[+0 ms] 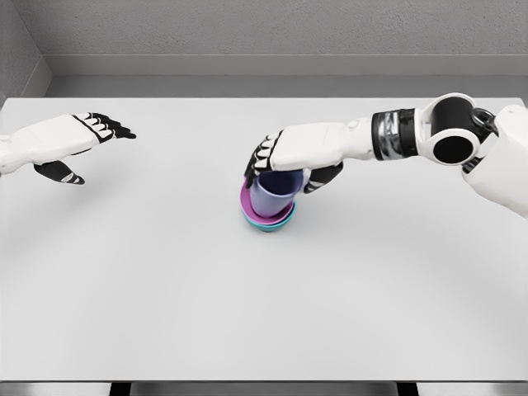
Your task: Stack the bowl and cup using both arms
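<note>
A lavender cup [277,195] stands inside a magenta bowl [247,200], which sits nested in a teal bowl [272,224] near the middle of the white table [247,313]. My right hand [285,165] reaches in from the right and is shut on the cup, fingers curled over its far-left rim and thumb on its right side. The hand hides the cup's top. My left hand [95,140] hovers over the table's left side, far from the stack, with fingers stretched out and thumb apart, holding nothing.
The table's far edge is separated by a strip of floor from a grey wall [264,41]. The table's front edge runs along the bottom of the view.
</note>
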